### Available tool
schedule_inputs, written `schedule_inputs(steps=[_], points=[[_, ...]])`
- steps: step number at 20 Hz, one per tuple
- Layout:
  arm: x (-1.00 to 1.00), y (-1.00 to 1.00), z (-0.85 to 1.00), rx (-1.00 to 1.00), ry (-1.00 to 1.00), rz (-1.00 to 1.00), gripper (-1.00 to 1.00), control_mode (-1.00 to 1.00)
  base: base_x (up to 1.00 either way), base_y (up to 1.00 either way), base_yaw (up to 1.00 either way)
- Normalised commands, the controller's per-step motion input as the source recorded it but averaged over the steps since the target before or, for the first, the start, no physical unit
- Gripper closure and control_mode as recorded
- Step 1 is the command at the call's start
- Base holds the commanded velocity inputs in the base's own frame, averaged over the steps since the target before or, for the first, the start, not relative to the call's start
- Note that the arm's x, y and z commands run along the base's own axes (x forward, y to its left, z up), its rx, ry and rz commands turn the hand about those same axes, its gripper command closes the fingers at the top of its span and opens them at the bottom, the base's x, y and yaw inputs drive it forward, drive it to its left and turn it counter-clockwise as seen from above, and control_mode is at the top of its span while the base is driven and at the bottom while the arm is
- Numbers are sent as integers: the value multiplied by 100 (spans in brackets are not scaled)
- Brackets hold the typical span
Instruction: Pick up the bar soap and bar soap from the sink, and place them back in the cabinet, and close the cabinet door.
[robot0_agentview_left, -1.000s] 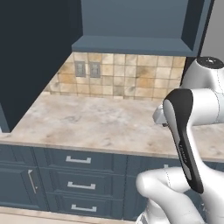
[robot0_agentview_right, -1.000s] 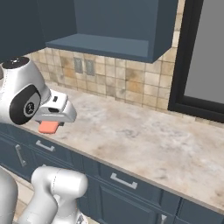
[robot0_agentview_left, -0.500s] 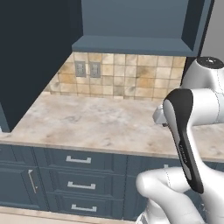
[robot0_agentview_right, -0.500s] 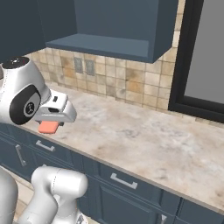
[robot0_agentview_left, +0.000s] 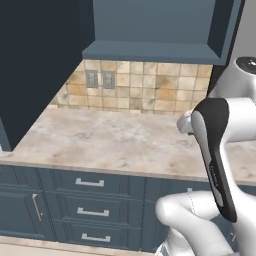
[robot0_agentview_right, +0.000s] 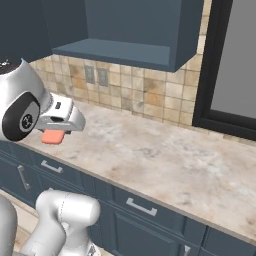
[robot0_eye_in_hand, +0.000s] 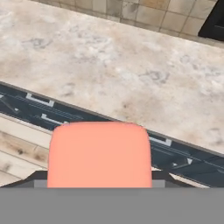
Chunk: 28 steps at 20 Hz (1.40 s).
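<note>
Now carrying a soap (robot0_agentview_right: 53, 136) clamped in the gripper (robot0_agentview_right: 60, 131), low over the counter (robot0_agentview_right: 165, 155) front edge; needing to go up and forward, the open cabinet (robot0_agentview_right: 120, 52) shelf lying overhead.

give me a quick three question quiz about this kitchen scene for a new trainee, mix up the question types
1. True or false: the claw is carrying a bar of soap.
2. Is the upper cabinet above the counter (a) shut or (b) open with its shelf showing?
3. Fill in: in the hand view, the soap hangs over the ______ edge of the counter, with drawer fronts below.

Key
1. True; the salmon bar sits at the claw's tip.
2. (b) open.
3. Front.
</note>
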Motion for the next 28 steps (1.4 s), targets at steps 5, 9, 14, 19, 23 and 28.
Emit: schedule_inputs(steps=[5,9,14,19,23,28], points=[[5,0,52,0,-19,0,100,-100,0,0,0],[9,0,43,0,-23,0,100,-100,0,0,0],[19,3,40,-1,-22,-2,100,-100,0,0,0],[27,9,43,0,-18,-3,100,-100,0,0,0],[33,10,39,0,-10,-2,100,-100,0,0,0],[41,10,38,0,-4,-2,100,-100,0,0,0]])
